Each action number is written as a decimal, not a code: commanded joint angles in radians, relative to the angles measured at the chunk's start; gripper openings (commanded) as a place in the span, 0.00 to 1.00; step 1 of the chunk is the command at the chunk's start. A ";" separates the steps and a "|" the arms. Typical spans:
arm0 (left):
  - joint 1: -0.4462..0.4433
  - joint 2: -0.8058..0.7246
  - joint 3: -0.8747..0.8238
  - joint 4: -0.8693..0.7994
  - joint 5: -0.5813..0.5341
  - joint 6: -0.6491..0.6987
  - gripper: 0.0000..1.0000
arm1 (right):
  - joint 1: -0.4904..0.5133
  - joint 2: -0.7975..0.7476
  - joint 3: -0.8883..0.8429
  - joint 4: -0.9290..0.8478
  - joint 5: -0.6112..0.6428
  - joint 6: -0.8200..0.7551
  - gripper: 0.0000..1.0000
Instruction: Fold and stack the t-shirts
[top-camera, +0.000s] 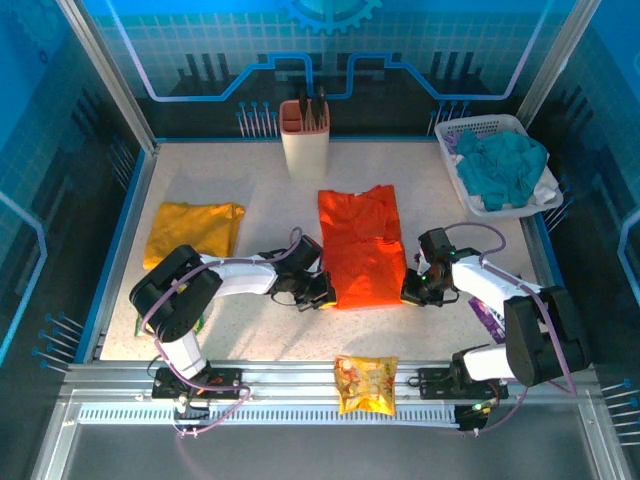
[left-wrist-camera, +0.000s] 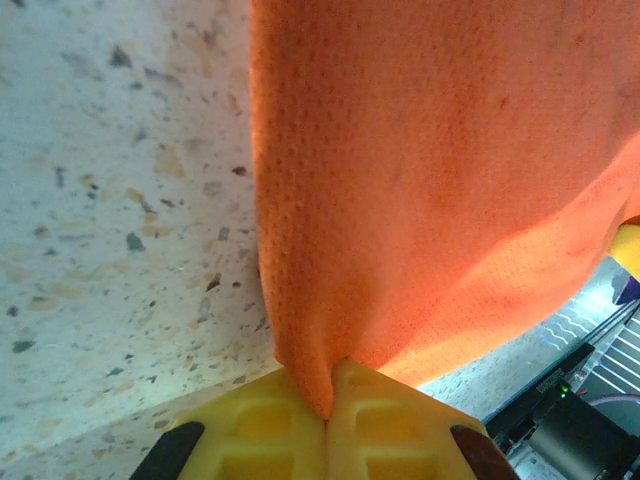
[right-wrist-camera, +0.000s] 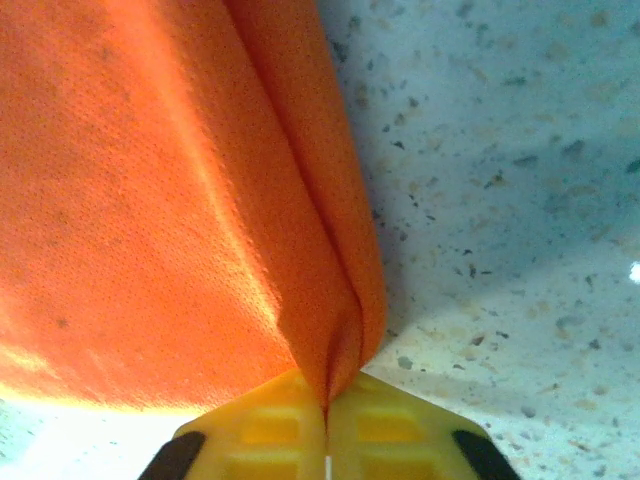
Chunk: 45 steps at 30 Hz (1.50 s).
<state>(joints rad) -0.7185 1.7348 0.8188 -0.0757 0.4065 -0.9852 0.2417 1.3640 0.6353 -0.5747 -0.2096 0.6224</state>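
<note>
At table (top-camera: 270, 210) centre, clamps orange shirt (top-camera: 362, 245) by both near corners: left gripper (top-camera: 328, 297) clenched on one, right gripper (top-camera: 408, 292) on other. Shows yellow shirt (top-camera: 193, 230) folded at left.

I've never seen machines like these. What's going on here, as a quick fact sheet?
left gripper: shut on the near left corner of the orange t-shirt
right gripper: shut on its near right corner
orange t-shirt: folded narrow, mid-table
yellow t-shirt: folded, lying apart at the left
stack: not yet made
snack packet: near edge, between the arm bases
basket: far right corner, holding a teal cloth
</note>
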 joint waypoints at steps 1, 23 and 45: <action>-0.007 -0.004 0.013 -0.077 -0.020 0.043 0.00 | 0.002 -0.010 -0.002 -0.016 -0.004 -0.005 0.01; -0.142 -0.273 -0.039 -0.243 -0.125 -0.040 0.00 | 0.039 -0.377 -0.029 -0.263 -0.051 0.065 0.00; 0.044 -0.292 0.255 -0.436 -0.059 0.092 0.00 | 0.005 -0.207 0.372 -0.263 -0.032 0.013 0.00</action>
<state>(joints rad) -0.6907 1.4223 1.0283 -0.4572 0.3111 -0.9436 0.2646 1.1473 0.9619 -0.8486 -0.2359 0.6533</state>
